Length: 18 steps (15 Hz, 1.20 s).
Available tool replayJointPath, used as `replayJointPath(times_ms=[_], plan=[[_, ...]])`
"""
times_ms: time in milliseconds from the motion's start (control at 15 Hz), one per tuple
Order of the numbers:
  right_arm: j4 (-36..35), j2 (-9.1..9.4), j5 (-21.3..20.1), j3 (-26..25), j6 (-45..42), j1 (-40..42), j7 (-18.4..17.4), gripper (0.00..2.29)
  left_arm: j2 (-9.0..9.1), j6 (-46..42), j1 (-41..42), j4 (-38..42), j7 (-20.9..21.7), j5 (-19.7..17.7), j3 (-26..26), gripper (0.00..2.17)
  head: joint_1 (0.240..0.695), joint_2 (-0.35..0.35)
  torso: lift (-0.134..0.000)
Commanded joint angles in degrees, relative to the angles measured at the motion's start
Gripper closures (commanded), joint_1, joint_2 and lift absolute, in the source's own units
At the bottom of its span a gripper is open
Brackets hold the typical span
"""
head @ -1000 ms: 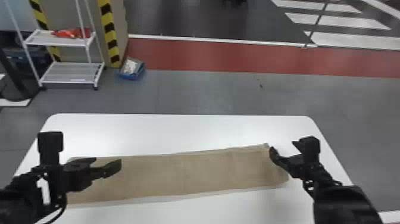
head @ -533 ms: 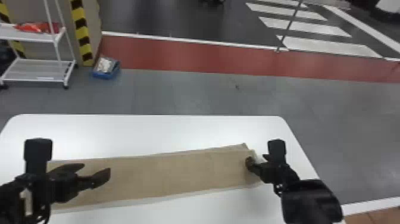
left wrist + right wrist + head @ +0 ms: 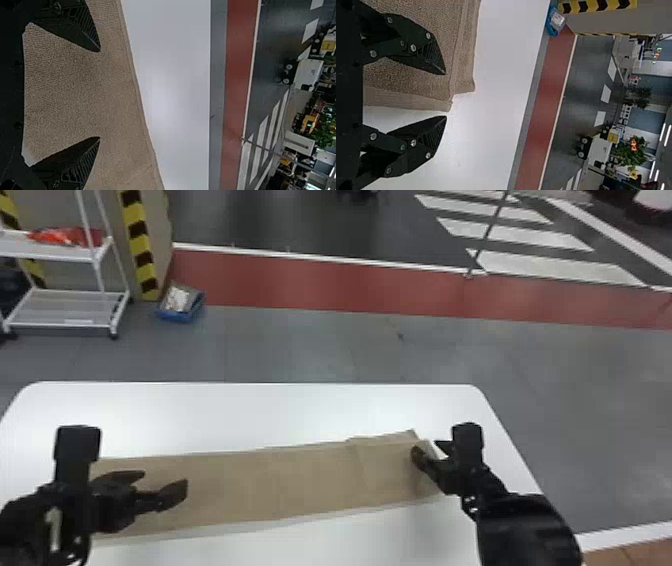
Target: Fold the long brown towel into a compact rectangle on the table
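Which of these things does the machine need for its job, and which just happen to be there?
Part of the job:
- long brown towel, to be folded
- white table under it
- left gripper, fingers open, and right gripper, fingers half open

Just there:
- wheeled rack
- red item on its upper shelf
- blue box on the floor

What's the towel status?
Left gripper open over towel. Right gripper half open, straddling its end edge. Towel laid out long, no compact rectangle yet. Nothing seen lying on it.
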<state>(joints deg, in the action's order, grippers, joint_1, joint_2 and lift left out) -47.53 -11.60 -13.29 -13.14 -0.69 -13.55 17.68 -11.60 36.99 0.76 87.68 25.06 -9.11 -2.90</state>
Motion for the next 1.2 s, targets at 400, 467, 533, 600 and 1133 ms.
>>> replayJointPath(times_ms=[400,467,533,600,1133], plan=[[-0.4,0.0,-0.3,0.2,1.7,-0.4,0.2,0.15,0.09,0.6,-0.6,-0.8,-0.4,0.2,-0.5,0.14,0.695,-0.21,0.0],[-0.3,0.0,-0.4,0.2,2.2,-0.4,-0.1,0.17,0.09,0.6,-0.6,-0.8,-0.4,0.2,-0.6,0.14,0.695,-0.211,0.0],[-0.1,-0.09,-0.5,0.2,2.4,-0.7,-0.1,0.25,0.09,0.6,-0.5,-0.8,-0.3,0.2,-0.7,0.14,0.695,-0.213,0.0],[0.1,-0.18,-0.6,0.2,3.5,-0.9,-0.1,0.35,0.09,0.6,-0.6,-0.8,-0.3,0.1,-0.6,0.14,0.695,-0.215,0.0],[-2.2,-0.18,-0.4,0.2,0.3,1.5,1.3,0.82,-0.26,2.3,-0.5,-0.8,-0.1,0.2,-0.1,0.14,0.695,-0.217,0.0]])
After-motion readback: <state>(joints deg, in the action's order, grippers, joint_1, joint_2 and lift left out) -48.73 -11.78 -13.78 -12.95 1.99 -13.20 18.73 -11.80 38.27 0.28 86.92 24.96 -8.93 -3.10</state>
